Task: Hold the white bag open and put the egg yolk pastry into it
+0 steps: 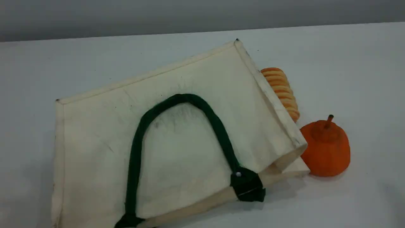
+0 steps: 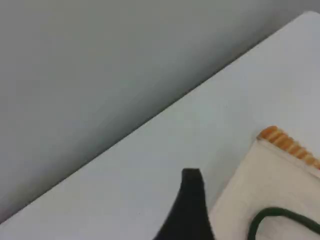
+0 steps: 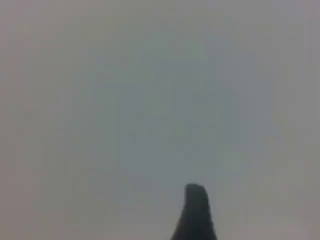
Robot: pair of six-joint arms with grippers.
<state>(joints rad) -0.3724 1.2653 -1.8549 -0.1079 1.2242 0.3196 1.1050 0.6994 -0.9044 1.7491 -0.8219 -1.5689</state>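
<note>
Table edge: the far edge of the table (image 1: 348, 63) runs straight across the top of the scene view, with a grey wall behind it.
Open room: bare tabletop lies left of the white bag (image 1: 104, 133), behind it, and far to the right.
Crowded side: a ridged orange roll (image 1: 281, 91) lies against the bag's right edge, partly hidden by it. An orange pumpkin-shaped thing (image 1: 327, 148) stands just beside the bag's near right corner.
Bag position: it lies flat in the middle of the table, turned at a slant, and its near left part runs off the bottom of the scene view.
Bag look: cream-white canvas, creased and a little smudged. A thick dark green rope handle (image 1: 220, 126) lies arched on top, ending in a green tab (image 1: 248, 186) at the rim.
Bag mouth: the rim faces the camera and lies nearly flat, with a small gap at the right corner.
My left gripper (image 2: 191, 200): closed and holding nothing. One dark fingertip shows over bare table, just beside the bag's far edge.
My right gripper (image 3: 195, 210): one fingertip shows against blurred grey. I cannot tell how wide it stands.
</note>
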